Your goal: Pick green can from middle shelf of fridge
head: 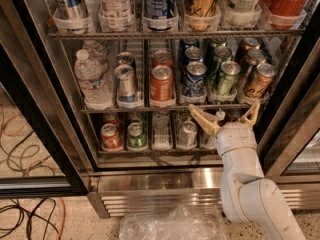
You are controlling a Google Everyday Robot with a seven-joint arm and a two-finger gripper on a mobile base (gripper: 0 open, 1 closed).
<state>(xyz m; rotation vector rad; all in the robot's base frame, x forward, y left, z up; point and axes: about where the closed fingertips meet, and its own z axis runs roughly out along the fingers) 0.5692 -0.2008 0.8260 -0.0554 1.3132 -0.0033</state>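
Observation:
The green can [226,78] stands at the front of its lane on the middle shelf [165,107] of the fridge [150,180], right of centre, between a blue can [194,79] and a bronze can [259,81]. A second green can [216,53] stands behind it. My gripper [226,116] is open, its tan fingers [201,120] spread wide. It sits just below the middle rack's front edge, under the green and bronze cans, in front of the bottom shelf. It holds nothing.
Water bottles [91,79], a silver-blue can [125,84] and an orange can [162,84] fill the shelf's left. Taller cans stand on the rack above [165,33]. Dark door frames flank the opening [35,114]. A plastic bag [172,225] and cables [25,219] lie on the floor.

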